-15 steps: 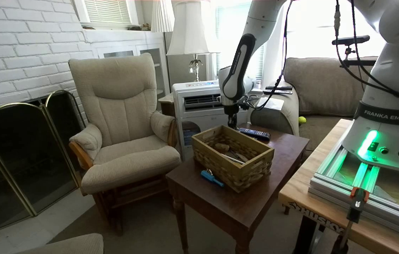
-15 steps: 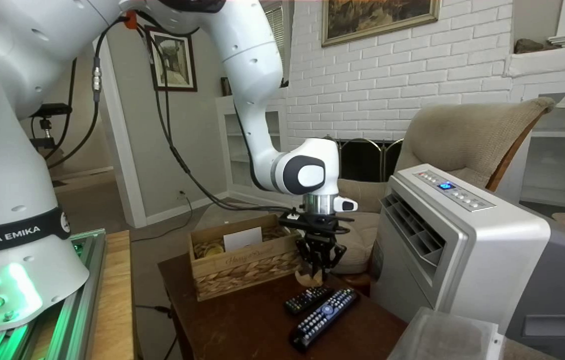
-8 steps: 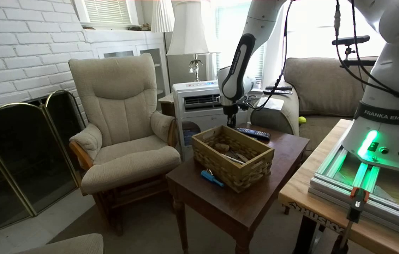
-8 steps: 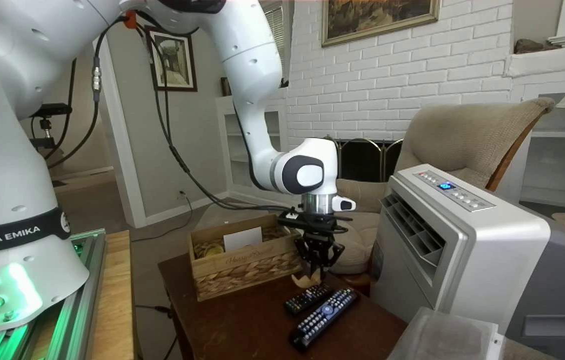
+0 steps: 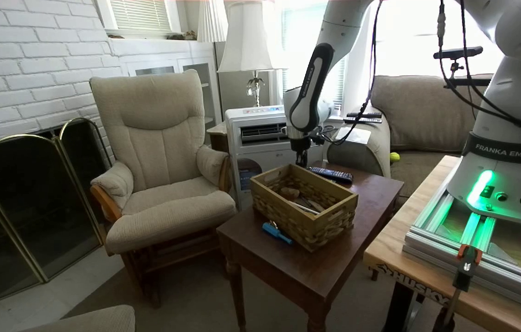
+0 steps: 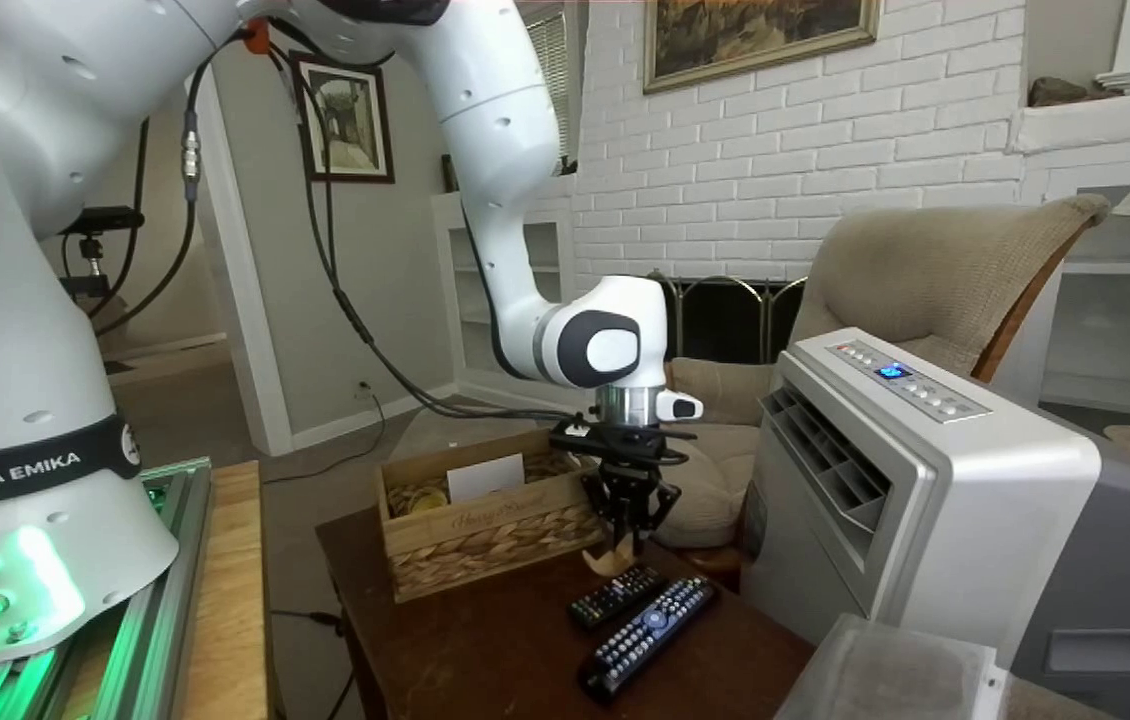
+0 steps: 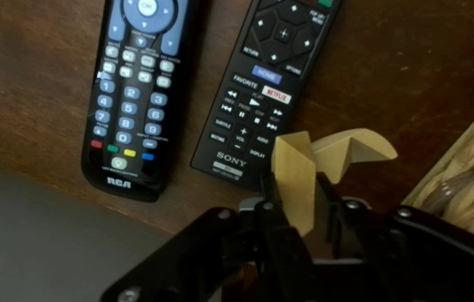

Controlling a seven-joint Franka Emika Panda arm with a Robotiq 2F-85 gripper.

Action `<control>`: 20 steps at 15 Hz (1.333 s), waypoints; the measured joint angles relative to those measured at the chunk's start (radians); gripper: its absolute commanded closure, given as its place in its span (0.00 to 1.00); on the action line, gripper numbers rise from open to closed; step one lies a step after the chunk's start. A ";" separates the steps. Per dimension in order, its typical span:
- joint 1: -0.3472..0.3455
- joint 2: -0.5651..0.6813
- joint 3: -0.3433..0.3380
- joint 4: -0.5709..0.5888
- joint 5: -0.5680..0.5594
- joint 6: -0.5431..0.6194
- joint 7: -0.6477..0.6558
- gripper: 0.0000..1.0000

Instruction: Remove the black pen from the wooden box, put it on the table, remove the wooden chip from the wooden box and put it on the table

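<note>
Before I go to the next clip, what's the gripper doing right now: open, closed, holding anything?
Gripper: closed, holding the wooden chip.

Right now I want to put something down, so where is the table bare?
In an exterior view the table is bare between the wooden box, the blue item and the nearest corner. Another bare patch borders the box's lettered side and the two remotes. It's crowded by the remotes' branded ends, where the hand holds the wooden chip.
</note>
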 measured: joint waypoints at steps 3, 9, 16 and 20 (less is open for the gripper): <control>0.007 -0.012 0.000 -0.028 -0.006 0.021 -0.001 0.94; 0.027 -0.029 -0.004 -0.068 -0.013 0.032 -0.002 0.94; 0.045 -0.031 -0.022 -0.084 -0.018 0.061 -0.002 0.51; 0.047 -0.031 -0.032 -0.087 -0.024 0.069 -0.002 0.29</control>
